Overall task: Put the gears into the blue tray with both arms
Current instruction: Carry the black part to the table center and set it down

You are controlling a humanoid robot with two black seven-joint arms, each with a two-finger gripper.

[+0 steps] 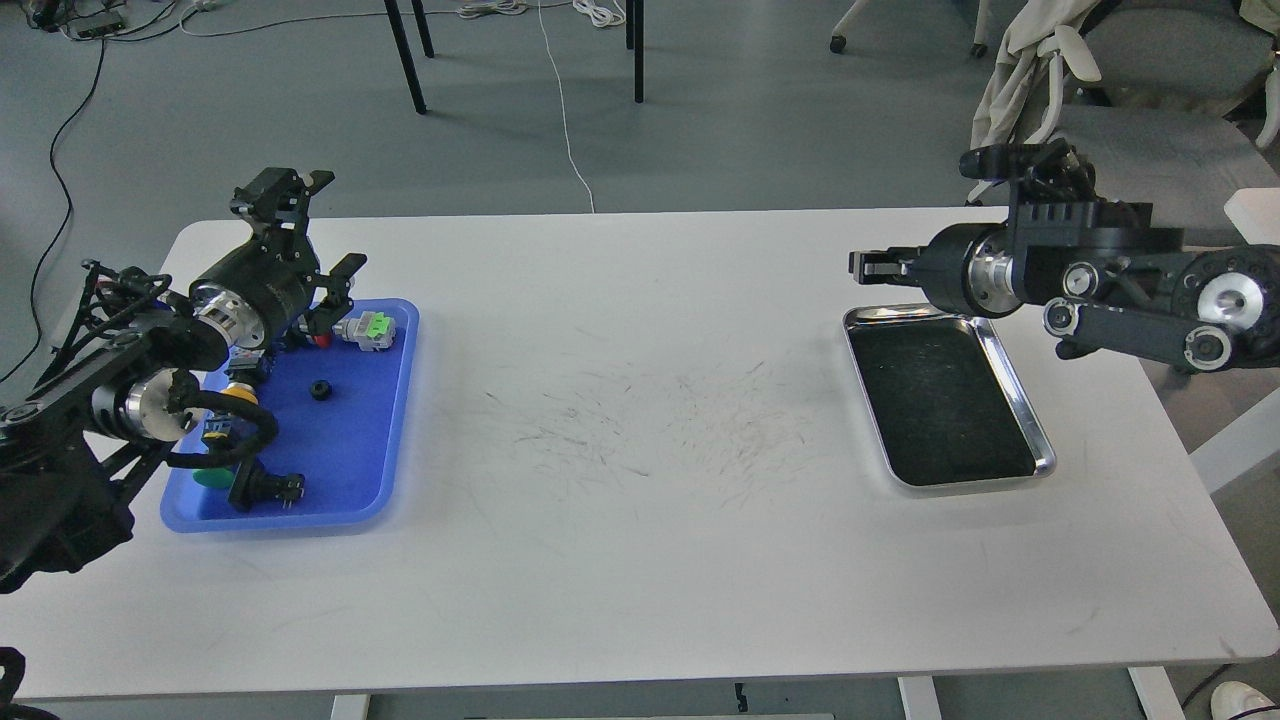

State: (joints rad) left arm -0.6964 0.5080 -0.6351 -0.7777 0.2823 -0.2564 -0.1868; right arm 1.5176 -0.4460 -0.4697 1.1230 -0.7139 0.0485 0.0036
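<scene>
The blue tray (pixel 385 440) lies at the table's left end. One black gear (pixel 320 390) rests inside it, among push-button switches. My left gripper (pixel 328 226) hangs open over the tray's far edge, with nothing between its fingers. My right gripper (pixel 862 266) is raised above the far edge of the steel tray (pixel 1010 375) and points left. Its fingers are shut, with something small and dark pinched at the tips that looks like a gear. No gear shows on the steel tray's black lining.
Switches with green (pixel 375 327), red (pixel 321 340) and yellow (pixel 241 394) caps sit in the blue tray, partly behind my left arm. The white table (pixel 640 480) is scuffed in the middle. A grey chair (pixel 1150 150) stands off the far right corner.
</scene>
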